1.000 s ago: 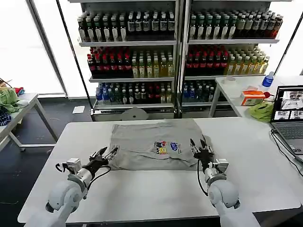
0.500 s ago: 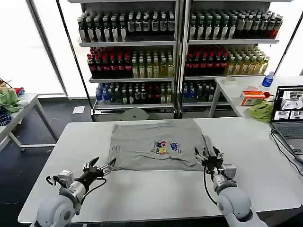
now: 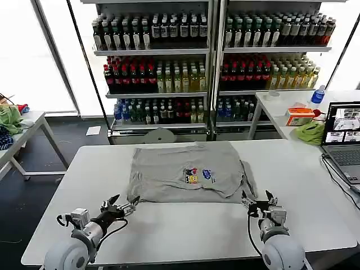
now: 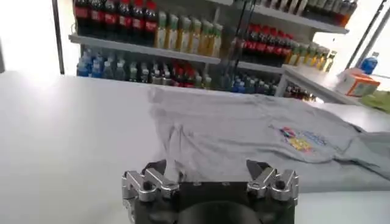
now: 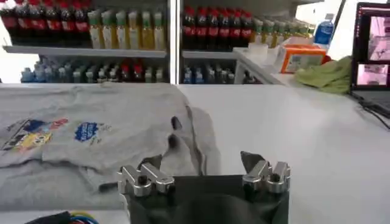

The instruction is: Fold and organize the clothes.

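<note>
Between hands: grey shirt, partly folded, on worktop. Left hand, right hand open, empty. Risk: loose fold slipping when regrasped.

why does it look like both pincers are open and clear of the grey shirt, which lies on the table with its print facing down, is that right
Not quite: the print faces up. The head view shows the multicoloured print on top of the grey shirt. The rest holds: the left pincer and right pincer are open and clear of the shirt, which lies on the table.
</note>
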Robot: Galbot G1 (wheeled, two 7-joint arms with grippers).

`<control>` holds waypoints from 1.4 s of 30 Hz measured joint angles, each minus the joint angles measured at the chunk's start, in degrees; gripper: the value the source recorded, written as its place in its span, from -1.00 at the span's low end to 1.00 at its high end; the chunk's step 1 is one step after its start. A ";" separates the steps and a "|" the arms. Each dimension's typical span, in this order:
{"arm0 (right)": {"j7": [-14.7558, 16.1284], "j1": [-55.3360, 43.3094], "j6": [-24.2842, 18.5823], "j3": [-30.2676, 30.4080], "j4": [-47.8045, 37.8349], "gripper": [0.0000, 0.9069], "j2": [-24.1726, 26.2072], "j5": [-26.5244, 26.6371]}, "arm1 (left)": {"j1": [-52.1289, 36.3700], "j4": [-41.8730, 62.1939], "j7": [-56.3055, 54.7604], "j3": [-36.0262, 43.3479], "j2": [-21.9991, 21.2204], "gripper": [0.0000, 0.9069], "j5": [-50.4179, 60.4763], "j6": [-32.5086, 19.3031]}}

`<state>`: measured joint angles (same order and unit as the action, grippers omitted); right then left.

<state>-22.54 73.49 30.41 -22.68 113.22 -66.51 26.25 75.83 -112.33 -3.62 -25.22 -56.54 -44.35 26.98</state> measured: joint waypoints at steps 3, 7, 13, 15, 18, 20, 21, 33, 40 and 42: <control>-0.90 -0.47 0.46 0.52 -0.45 0.89 -0.24 0.09 | -1.09 1.18 -0.01 0.71 -0.12 1.00 -0.06 0.08; -1.95 -1.21 1.10 1.22 -1.38 -0.60 -0.47 0.18 | -2.84 2.93 0.02 1.85 -0.35 1.00 -0.10 0.20; -2.79 -2.30 1.62 2.39 -2.47 -1.00 -0.70 0.74 | -5.45 5.53 0.39 3.69 -0.56 1.00 -0.13 0.19; -3.03 -2.62 1.89 2.93 -2.60 -1.00 -0.92 0.80 | -6.14 6.37 0.60 4.25 -0.54 1.00 -0.14 0.15; -3.27 -3.07 1.97 3.71 -3.10 -1.00 -1.29 0.76 | -7.09 7.67 1.00 4.75 -0.73 1.00 -0.09 -0.02; -3.38 -3.32 1.97 4.08 -3.39 -1.00 -1.35 0.73 | -7.48 8.62 1.25 4.91 -0.84 1.00 -0.05 -0.14; -3.41 -3.44 1.97 4.30 -3.52 -1.00 -1.37 0.73 | -7.63 9.02 1.37 4.95 -0.85 1.00 -0.07 -0.20; -3.40 -3.46 1.33 4.79 -4.05 -1.00 -1.00 1.12 | -7.91 11.08 2.97 5.46 0.36 -0.98 -0.09 -0.75; -2.83 -3.32 0.76 4.82 -4.05 -1.00 -0.79 1.56 | -7.32 10.16 3.28 5.56 1.27 -0.98 -0.01 -0.97; -2.65 -3.33 0.72 4.82 -4.06 -1.00 -0.73 1.69 | -7.25 9.76 3.35 5.63 1.47 -0.98 0.06 -0.99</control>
<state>-25.18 70.17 31.14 -17.86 109.17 -67.25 27.94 68.58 -102.56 -0.27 -19.59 -55.07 -44.28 25.99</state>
